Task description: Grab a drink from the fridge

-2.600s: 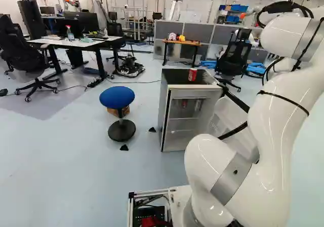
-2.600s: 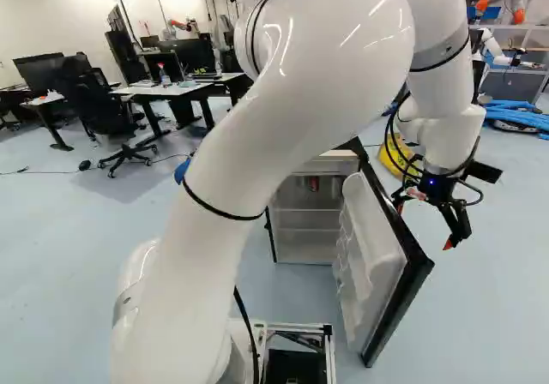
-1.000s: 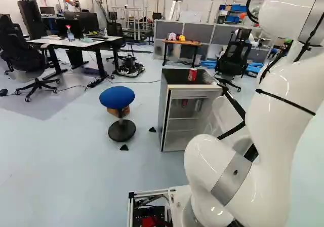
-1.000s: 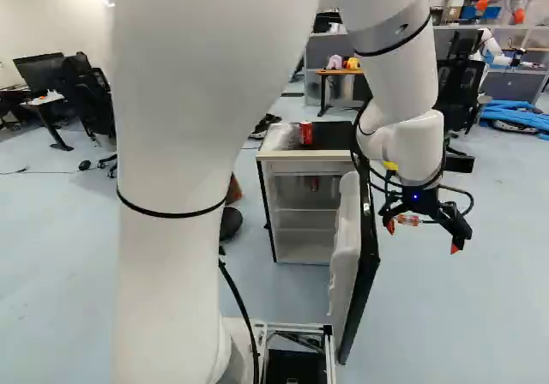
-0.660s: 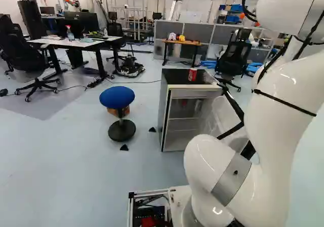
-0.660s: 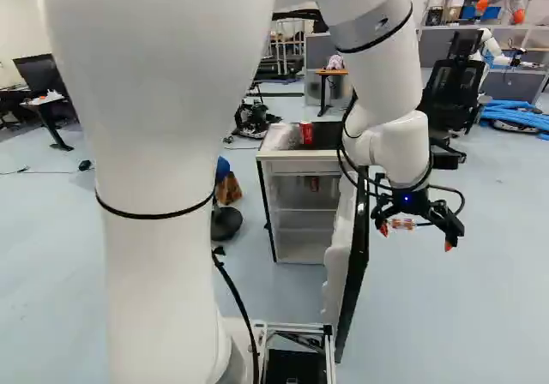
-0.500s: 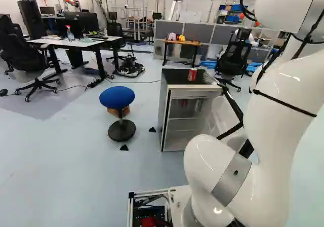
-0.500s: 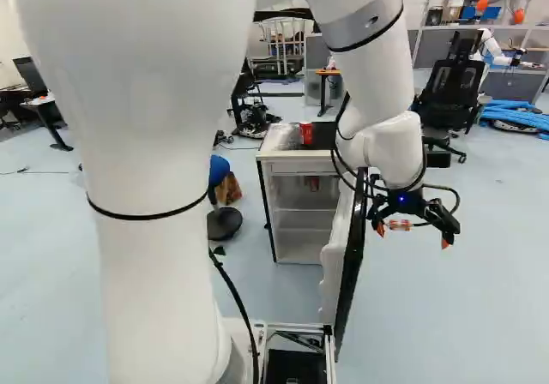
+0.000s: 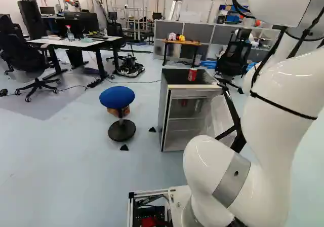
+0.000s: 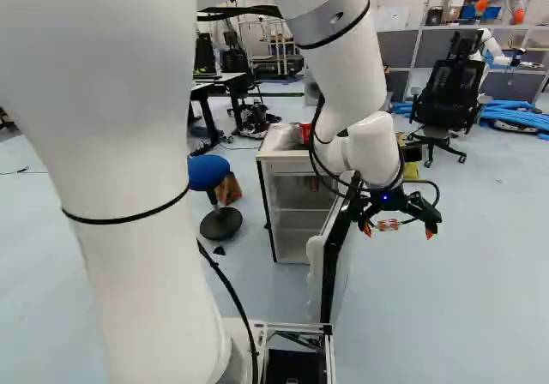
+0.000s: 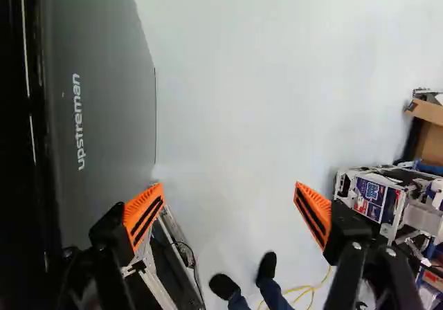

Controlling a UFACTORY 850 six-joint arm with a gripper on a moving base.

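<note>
A white robot arm [image 9: 278, 105] reaches past a small fridge [image 9: 164, 105] whose door [image 10: 333, 273] stands ajar, its black gripper [image 10: 398, 231] hanging near the door's outer side in the right base view. The gripper is released — its two fingers spread wide, orange pads [image 11: 144, 213] well apart over the pale floor [image 11: 228, 116]. The door's gray outer face [image 11: 104, 116] rises beside one finger in the wrist view; whether the two touch cannot be told.

The drinks are out of the gripper's hold: a red can [image 9: 184, 103] sits inside the fridge, high in the compartment, while a second red can [image 9: 192, 74] stands upright on the black top. In the left base view, a blue-seated stool [image 9: 117, 97] stands on the floor left of the fridge, a brown box [image 9: 113, 111] just behind it — and a black office chair [image 9: 234, 54] is parked beyond the fridge, to its right.
</note>
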